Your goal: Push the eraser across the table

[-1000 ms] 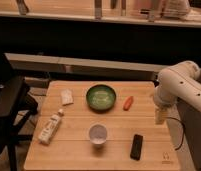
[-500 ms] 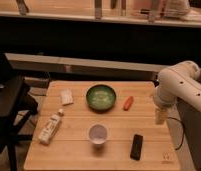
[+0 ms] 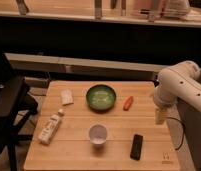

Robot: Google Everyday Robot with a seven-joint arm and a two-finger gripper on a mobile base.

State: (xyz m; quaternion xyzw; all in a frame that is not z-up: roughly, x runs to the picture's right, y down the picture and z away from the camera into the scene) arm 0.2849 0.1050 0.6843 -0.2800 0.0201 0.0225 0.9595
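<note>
Black eraser (image 3: 137, 146) lay flat near the table's (image 3: 74, 150) front right corner, white cup (image 3: 98, 134) beside it, gripper (image 3: 160, 116) hung over right edge, apart from eraser, grip state unclear

We see a small square light wooden plank table (image 3: 74, 152). A flat black oblong eraser (image 3: 137, 146) lies near its front right corner, to the right of an upright white cup (image 3: 97, 134). A round green bowl (image 3: 101, 96) sits at back centre, with a small orange carrot-shaped piece (image 3: 128, 103) on its right and a small pale rectangular block (image 3: 66, 97) on its left. A white tube-like bottle (image 3: 50, 128) lies near the left edge. We mark the white robot arm (image 3: 184, 85) at right. Its gripper (image 3: 160, 116) hangs by the table's right edge, apart from the eraser.
</note>
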